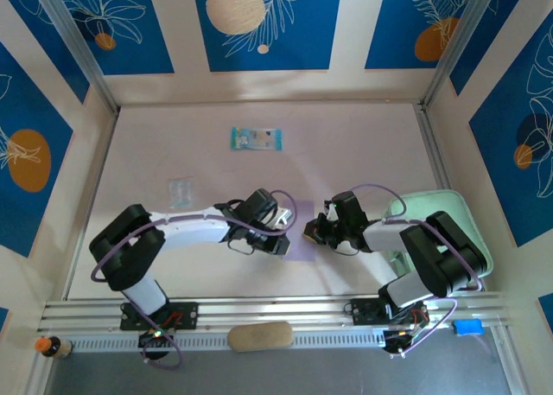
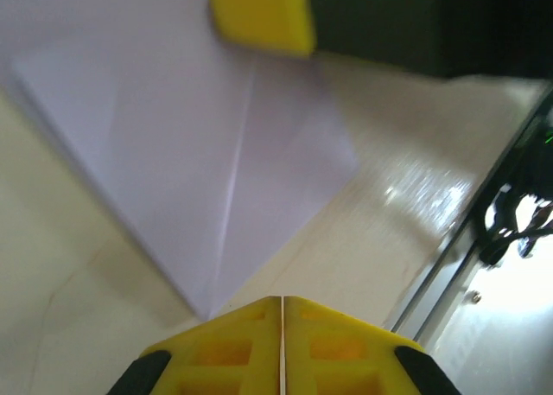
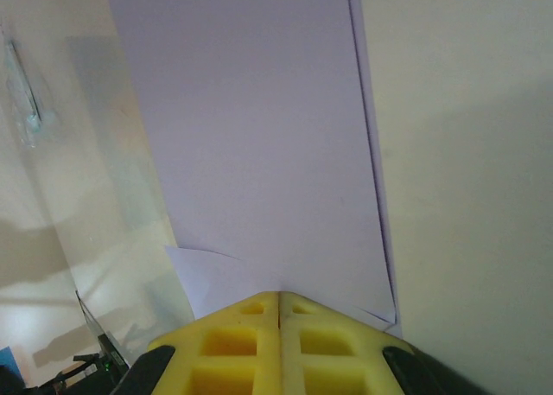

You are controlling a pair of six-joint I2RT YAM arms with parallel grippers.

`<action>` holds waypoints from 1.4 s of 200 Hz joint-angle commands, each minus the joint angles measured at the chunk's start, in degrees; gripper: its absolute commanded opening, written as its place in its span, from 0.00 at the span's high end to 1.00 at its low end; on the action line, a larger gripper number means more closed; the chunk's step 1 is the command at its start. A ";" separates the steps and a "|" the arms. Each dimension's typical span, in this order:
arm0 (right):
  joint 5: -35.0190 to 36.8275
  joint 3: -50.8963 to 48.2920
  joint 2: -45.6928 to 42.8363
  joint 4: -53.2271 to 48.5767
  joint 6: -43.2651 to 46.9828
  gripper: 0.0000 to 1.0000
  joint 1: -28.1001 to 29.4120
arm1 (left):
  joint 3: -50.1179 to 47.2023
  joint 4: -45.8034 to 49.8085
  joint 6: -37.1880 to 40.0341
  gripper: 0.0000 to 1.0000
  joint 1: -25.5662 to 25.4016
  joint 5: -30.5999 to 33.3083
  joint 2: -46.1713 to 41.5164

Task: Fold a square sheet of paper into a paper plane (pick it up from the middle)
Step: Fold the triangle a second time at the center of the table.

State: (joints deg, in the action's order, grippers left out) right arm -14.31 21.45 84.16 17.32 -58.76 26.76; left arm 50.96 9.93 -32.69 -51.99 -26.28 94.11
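Looking down from the overhead camera, both my arms meet in the middle of the table [image 1: 363, 153], right over the sheet of paper [image 1: 299, 246]. It lies flat on the tabletop between my two wrists, pale lilac and already partly folded.

My left gripper [image 1: 282, 242] is closed all the way. From its wrist camera the two yellow fingers [image 2: 233, 352] sit flush with only a thin seam between them. The paper [image 2: 199, 153] shows a clear centre crease running down to a pointed corner just left of my fingertips. Nothing looks caught in that seam, so I'd say that hand is empty. The yellow fingertip [image 2: 259, 15] of my other arm sits on the far side of the sheet.

My right gripper [image 1: 311, 232] is also squeezed fully together, fingers [image 3: 233, 343] touching. The paper [image 3: 259, 136] stretches away from it, with a doubled edge along the right side and a small curled flap [image 3: 203, 278] right beside the tips. The sheet runs up to my fingertips, but I honestly can't tell if it's pinched between them or just lying under them.

The blue-green packet [image 1: 257, 138] lies well apart at the back, and the mint-green tray [image 1: 458, 203] sits off to my right.
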 commanded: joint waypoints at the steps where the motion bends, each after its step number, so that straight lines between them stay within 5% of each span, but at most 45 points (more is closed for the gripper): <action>1: 2.08 -1.52 -0.22 -4.58 0.23 1.00 -0.40 | 3.17 -0.57 0.37 0.90 0.44 1.31 3.73; 99: 0.24 3.61 -6.29 -9.80 2.64 1.00 0.74 | -0.62 -1.41 -1.32 0.94 0.53 2.57 10.51; 153: 1.45 2.71 1.40 -6.11 1.02 1.00 4.99 | -1.25 -1.96 -2.21 0.96 0.51 2.53 10.13; 244: -1.07 2.51 2.42 -5.09 5.42 1.00 -8.79 | -1.48 -2.09 -3.06 1.00 0.50 1.72 10.91; 280: -2.57 0.48 -0.31 -1.24 3.72 0.99 -9.88 | -2.09 -2.75 -4.20 1.00 0.32 1.33 9.95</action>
State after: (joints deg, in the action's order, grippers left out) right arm -16.36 23.77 85.56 14.37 -54.87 17.30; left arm 51.40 3.55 -35.70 -51.59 -25.45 103.24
